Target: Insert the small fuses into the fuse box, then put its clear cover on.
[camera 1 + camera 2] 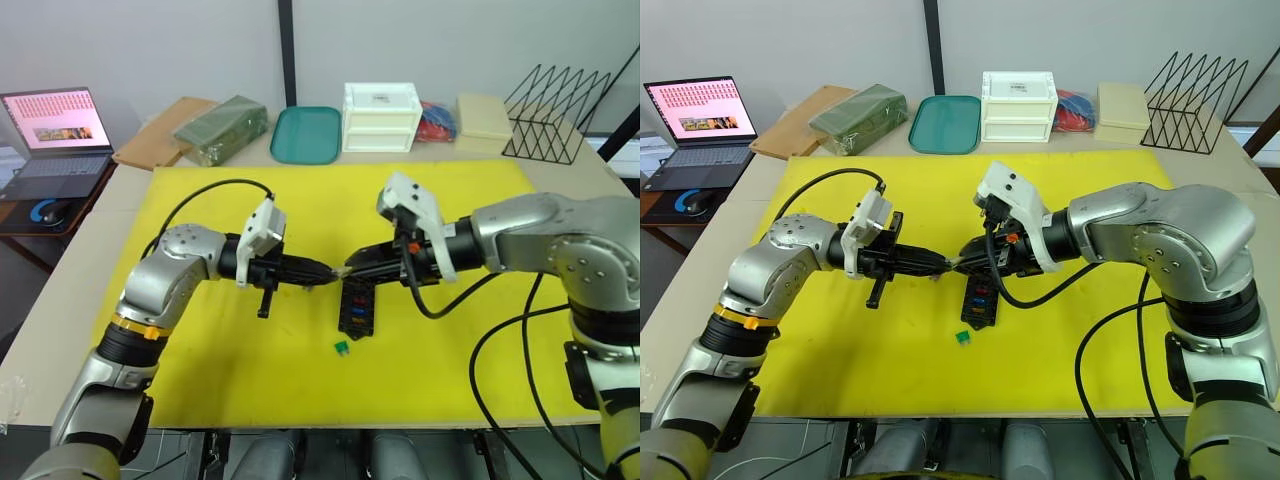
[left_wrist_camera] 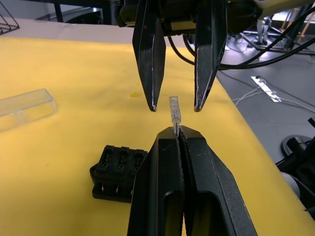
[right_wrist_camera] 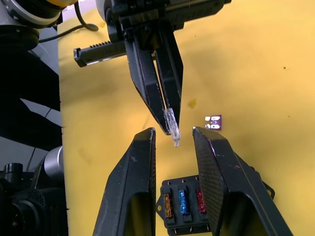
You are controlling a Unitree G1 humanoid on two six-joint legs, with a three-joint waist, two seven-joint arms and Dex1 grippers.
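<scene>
Over the middle of the yellow mat my left gripper (image 2: 176, 131) is shut on a small pale grey fuse (image 2: 174, 109), gripped by its lower end. My right gripper (image 3: 174, 132) faces it with its fingers open, one on each side of that fuse and not touching it. The black fuse box (image 1: 357, 305) lies on the mat just below the two grippers, with orange, blue and red fuses (image 3: 183, 201) seated in one row. A green fuse (image 1: 342, 347) lies loose in front of the box. A purple fuse (image 3: 213, 121) lies on the mat nearby. Beside the box lies the clear cover (image 2: 24, 105).
Behind the yellow mat (image 1: 200, 380) stand a white drawer unit (image 1: 381, 117), a teal tray (image 1: 305, 134), a green block (image 1: 220, 128) and a black wire rack (image 1: 555, 115). An open laptop (image 1: 55, 130) sits on a side table at far left. Cables trail from both arms.
</scene>
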